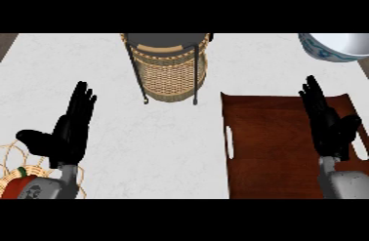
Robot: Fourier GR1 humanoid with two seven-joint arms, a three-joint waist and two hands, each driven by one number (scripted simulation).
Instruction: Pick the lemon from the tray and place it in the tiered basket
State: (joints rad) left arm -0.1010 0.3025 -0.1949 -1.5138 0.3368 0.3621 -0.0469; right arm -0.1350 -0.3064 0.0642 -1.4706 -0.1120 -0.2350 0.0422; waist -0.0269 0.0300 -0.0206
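Lemon: I can't see it anywhere, neither on the tray nor in the tiered basket, so it may lie hidden under my right hand. The white worktop carries both. My right hand hovers over the tray, fingers straight, holding nothing visible; my left hand rests open. Picking and placing both look undone.

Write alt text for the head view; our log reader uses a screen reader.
Both black hands, left hand and right hand, are open above a white counter; the right one is over a brown tray. A tiered basket stands behind; no lemon is visible.
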